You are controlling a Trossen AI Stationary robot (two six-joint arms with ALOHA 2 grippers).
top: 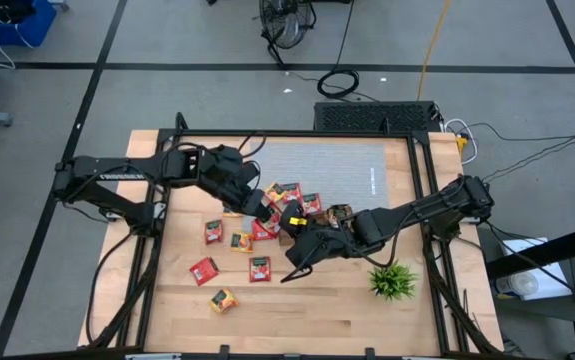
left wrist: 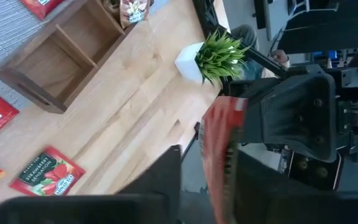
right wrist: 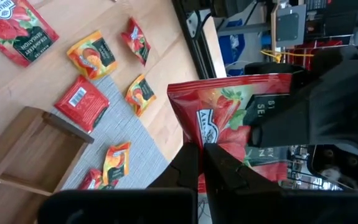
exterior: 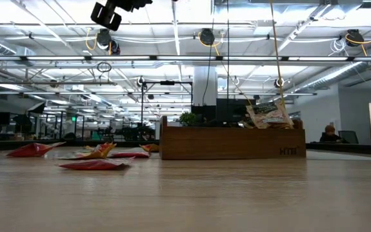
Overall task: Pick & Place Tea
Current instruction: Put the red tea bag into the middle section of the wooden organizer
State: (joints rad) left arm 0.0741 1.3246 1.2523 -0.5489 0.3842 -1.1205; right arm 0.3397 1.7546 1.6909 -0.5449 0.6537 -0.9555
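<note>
1. The right tool (right wrist: 200,165) is closed on the lower edge of a red strawberry sachet (right wrist: 228,115). It holds the sachet upright above the surface (top: 297,320), near the middle and just beside the wooden tray (left wrist: 26,84).
2. The left tool (left wrist: 219,186) faces it from the left, with the same sachet standing edge-on in front of its camera. I cannot tell whether it has clamped the sachet or only brackets it.
3. My reading is that the step in hand is a hand-over or a two-tool regrip in mid-air. To do it well, one tool should be firmly on the packet before the other lets go.
4. The two tools should grip well-separated parts of the sachet. The foil is thin and limp, so an overlapping pinch may crease it or let it swing.
5. Both wrists should be held steady during the exchange. A pull from either side could tear the sachet or make it slip.
6. After that, the sachet should probably be lowered flat-side down into a free tray compartment. One end compartment already holds pale sachets (left wrist: 132,9), and the two beside it look empty.
7. The path should stay clear of the green plant (left wrist: 219,53), to the right of the tray.
8. Other tea remains loose. Red and orange sachets (top: 213,232) lie to the left, some of them on the grey mat (top: 317,165).
</note>
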